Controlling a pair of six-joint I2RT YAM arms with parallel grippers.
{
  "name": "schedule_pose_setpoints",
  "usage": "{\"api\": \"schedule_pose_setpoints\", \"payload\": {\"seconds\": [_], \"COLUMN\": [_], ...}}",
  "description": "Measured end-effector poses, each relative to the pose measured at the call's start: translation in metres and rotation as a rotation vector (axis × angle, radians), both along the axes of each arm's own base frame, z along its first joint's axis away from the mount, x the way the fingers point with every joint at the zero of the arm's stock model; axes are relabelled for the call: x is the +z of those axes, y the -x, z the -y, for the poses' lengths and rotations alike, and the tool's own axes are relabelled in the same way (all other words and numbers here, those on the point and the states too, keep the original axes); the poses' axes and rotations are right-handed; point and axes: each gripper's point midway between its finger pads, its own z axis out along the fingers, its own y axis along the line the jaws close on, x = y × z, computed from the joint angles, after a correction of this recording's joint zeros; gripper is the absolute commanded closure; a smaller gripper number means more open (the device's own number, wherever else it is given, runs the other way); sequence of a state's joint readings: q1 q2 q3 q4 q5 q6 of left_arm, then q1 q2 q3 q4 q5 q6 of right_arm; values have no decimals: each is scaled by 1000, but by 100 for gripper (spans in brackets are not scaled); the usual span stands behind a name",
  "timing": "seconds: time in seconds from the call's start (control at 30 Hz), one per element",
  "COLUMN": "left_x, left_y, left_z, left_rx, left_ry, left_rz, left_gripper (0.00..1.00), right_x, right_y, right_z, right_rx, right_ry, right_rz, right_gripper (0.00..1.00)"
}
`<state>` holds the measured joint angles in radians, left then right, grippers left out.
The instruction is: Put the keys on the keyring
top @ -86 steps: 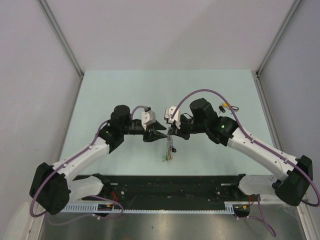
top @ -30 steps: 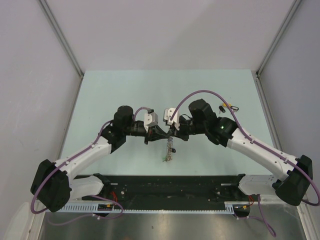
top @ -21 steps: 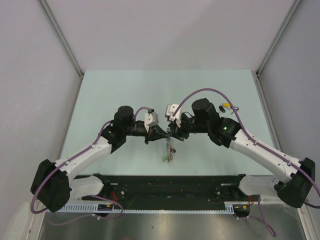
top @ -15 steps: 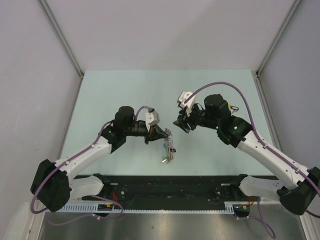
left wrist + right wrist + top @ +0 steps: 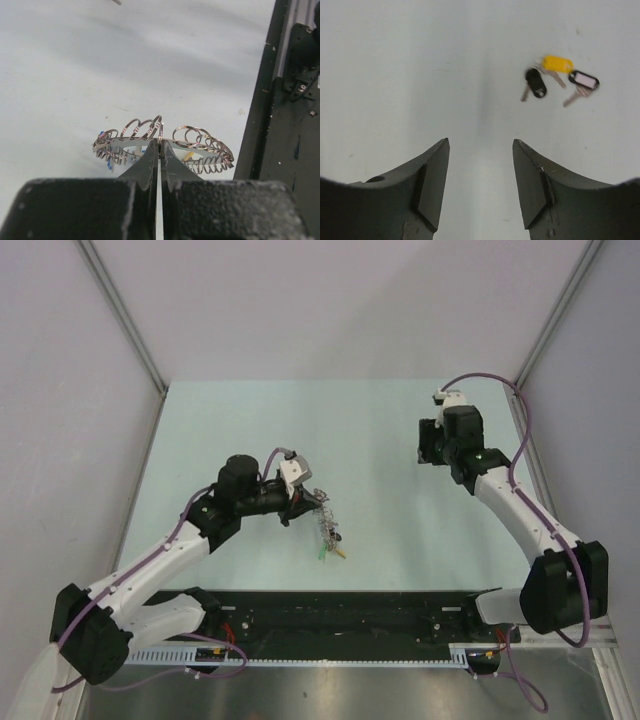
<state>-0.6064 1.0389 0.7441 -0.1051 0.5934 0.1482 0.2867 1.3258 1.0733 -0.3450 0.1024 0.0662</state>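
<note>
The keyring (image 5: 202, 139), a flat metal ring strung with many small wire loops and blue and yellow tags, hangs above the table. My left gripper (image 5: 160, 144) is shut on its near edge. From above, the keyring (image 5: 327, 529) dangles below the left gripper (image 5: 311, 504), with green and yellow tags at its lower end. The keys lie on the table in the right wrist view: a yellow-tagged key (image 5: 557, 64), a black-tagged key (image 5: 536, 83) and a third with a pale label (image 5: 584, 80). My right gripper (image 5: 481, 146) hovers open and empty, short of them and to their left. From above the right gripper (image 5: 428, 446) hides the keys.
A black rail (image 5: 340, 612) runs along the table's near edge and shows at the right of the left wrist view as a rail (image 5: 292, 105). Grey walls with metal posts close in the pale green table (image 5: 250, 430) on three sides.
My right gripper opened, left the keyring and swung to the back right over the keys. The left arm drew back a little to the left, still holding the keyring.
</note>
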Motion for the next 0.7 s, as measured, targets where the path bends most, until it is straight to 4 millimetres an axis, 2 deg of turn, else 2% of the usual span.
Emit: {"api": "schedule_pose_setpoints", "payload": {"seconds": [0.1,0.37,0.57,0.7], "left_x": [8,4,1,0], "left_y": [-3,-13,-17,-18], "left_z": [-5,-13,-17,-18], "left_rx": [40,120,151,158], "left_ry": [6,-22,-38,-43], "left_rz": [22,27,27,27], "left_gripper": [100,100,99,100], "right_x": [-34,-98,-134,-149], "right_y": [-12,-46,-65,-69], "right_z": [34,73,100,105], "right_rx": [-130,-295,-372,-394], "right_ry": [9,-1,-19,-26], "right_rz": [-67,-143,-158,-173], "right_gripper": [46,57,57,58]}}
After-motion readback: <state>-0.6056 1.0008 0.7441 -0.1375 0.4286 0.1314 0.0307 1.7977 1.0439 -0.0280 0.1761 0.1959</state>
